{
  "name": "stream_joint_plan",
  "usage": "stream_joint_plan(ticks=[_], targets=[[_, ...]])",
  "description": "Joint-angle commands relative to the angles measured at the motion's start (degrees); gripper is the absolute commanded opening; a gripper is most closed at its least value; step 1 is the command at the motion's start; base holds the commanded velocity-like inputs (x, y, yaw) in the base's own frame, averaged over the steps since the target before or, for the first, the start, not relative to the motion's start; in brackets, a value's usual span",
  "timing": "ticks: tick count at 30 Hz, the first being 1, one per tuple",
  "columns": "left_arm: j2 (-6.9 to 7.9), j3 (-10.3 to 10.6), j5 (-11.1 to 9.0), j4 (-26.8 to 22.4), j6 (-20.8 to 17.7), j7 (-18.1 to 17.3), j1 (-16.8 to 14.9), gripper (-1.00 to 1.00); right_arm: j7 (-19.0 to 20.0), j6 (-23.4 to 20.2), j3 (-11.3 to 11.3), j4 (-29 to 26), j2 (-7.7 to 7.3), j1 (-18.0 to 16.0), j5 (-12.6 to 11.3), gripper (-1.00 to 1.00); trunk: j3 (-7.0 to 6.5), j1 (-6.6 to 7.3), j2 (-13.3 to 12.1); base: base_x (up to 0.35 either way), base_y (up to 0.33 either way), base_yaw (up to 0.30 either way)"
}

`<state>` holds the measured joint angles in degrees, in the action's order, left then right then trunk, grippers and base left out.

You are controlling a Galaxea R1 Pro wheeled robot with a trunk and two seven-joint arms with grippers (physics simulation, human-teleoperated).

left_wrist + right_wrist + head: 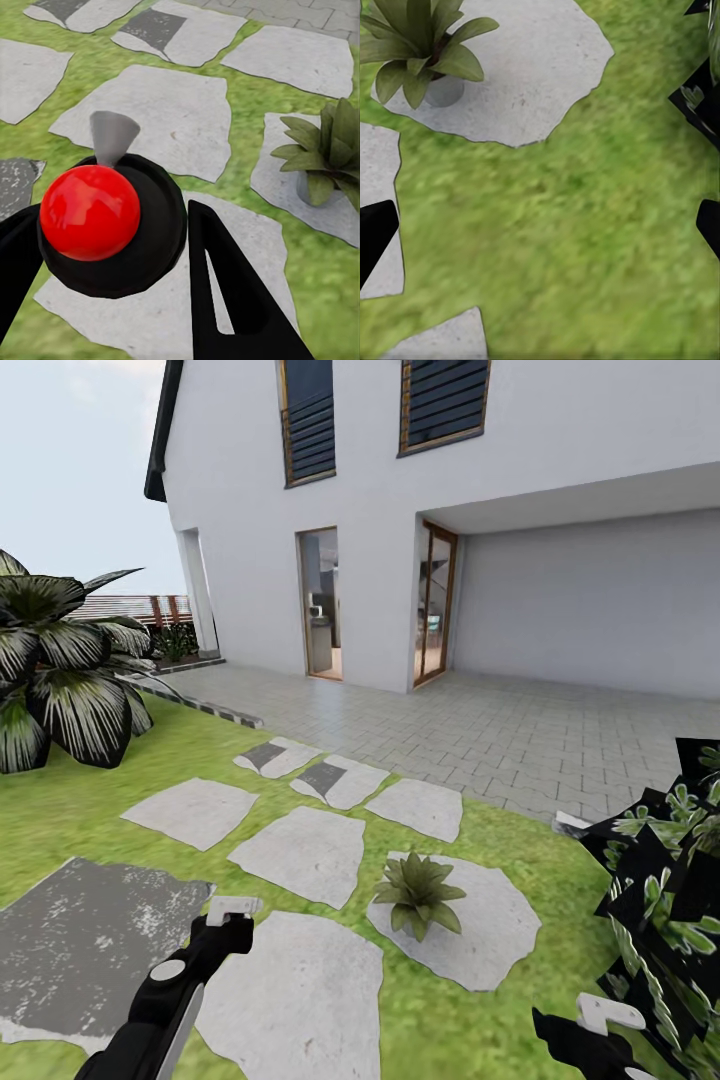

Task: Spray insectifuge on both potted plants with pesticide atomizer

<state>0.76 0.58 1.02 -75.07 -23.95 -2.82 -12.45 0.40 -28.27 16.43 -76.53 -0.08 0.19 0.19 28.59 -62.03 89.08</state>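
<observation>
Down in the lower left of the head view, the left gripper point(228, 916) is closed on the pesticide atomizer point(101, 217), its red cap between the black fingers point(225, 292).

At the lower right edge the right gripper point(605, 1015) hangs over grass with its fingers spread, gripping nothing. One potted plant point(418, 892) sits on a grey stepping stone point(490, 950) at centre, on the lawn point(440, 1010) of the garden. A dark leafy shrub point(665, 900) fills the right edge, a palm point(60, 670) the left; a white house point(450, 510) stands beyond the paving.
</observation>
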Motion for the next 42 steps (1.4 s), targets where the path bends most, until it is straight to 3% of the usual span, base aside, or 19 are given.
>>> stream_joint_plan(ticks=[1, 17, 24, 30, 32, 34, 38, 41, 42], targets=[[0.06, 0.04, 0.12, -0.08, -0.32, -0.17, -0.03, -1.0, 0.04, -0.29, 0.02, -0.11, -0.01, 0.0, 0.04, 1.0, 0.05, 0.0, 0.03, 0.0, 0.0, 0.0], [0.51, -0.21, 0.2, -0.08, -0.39, -0.25, -0.03, -1.0, 0.04, -0.29, -0.04, -0.11, -0.01, 0.0, 0.14, 1.0, 0.05, 0.0, 0.03, 0.0, 0.0, 0.0], [4.05, -0.14, 0.16, -0.1, -0.41, -0.81, -0.03, -1.0, 0.06, -0.29, -0.31, -0.16, -0.02, -0.02, 0.22, 1.0, 0.05, 0.0, 0.03, 0.0, 0.0, 0.0], [10.49, -0.14, 0.39, -0.08, -0.46, -15.07, -0.32, -1.0, 0.76, -0.75, -0.36, -0.48, -0.61, -0.02, -0.01, 1.0, 0.05, 0.0, 0.03, 0.0, 0.0, 0.0], [12.38, -0.16, 1.09, -0.08, -0.47, -19.34, -0.59, -1.0, 3.81, -0.86, -0.35, -0.58, -0.86, -0.02, 0.02, 1.0, 0.05, 0.0, 0.03, 0.0, 0.0, 0.0], [13.36, -0.2, 2.41, -0.08, -0.51, -21.66, -0.77, -1.0, 7.94, -0.94, -0.35, -0.73, -1.42, -0.02, 0.09, 1.0, 0.05, 0.0, 0.03, 0.0, 0.0, 0.0], [14.19, -0.25, 8.35, -0.18, -0.63, -27.87, -1.15, -1.0, 17.16, -2.12, -0.35, -0.92, -3.95, 0.0, 0.15, 1.0, 0.05, 0.0, 0.03, 0.0, 0.0, 0.0], [14.33, -0.3, 16.29, -0.17, -0.65, -37.87, -3.18, -1.0, 25.78, -9.05, -0.36, -0.95, -5.7, -1.18, 0.18, 1.0, 0.05, 0.0, 0.03, 0.0, 0.0, 0.0], [14.33, -0.3, 17.27, -0.17, -0.65, -39.21, -3.39, -1.0, 26.73, -9.88, -0.38, -0.97, -5.83, -1.78, 0.19, 1.0, 0.05, 0.0, 0.03, 0.0, 0.0, 0.0]])
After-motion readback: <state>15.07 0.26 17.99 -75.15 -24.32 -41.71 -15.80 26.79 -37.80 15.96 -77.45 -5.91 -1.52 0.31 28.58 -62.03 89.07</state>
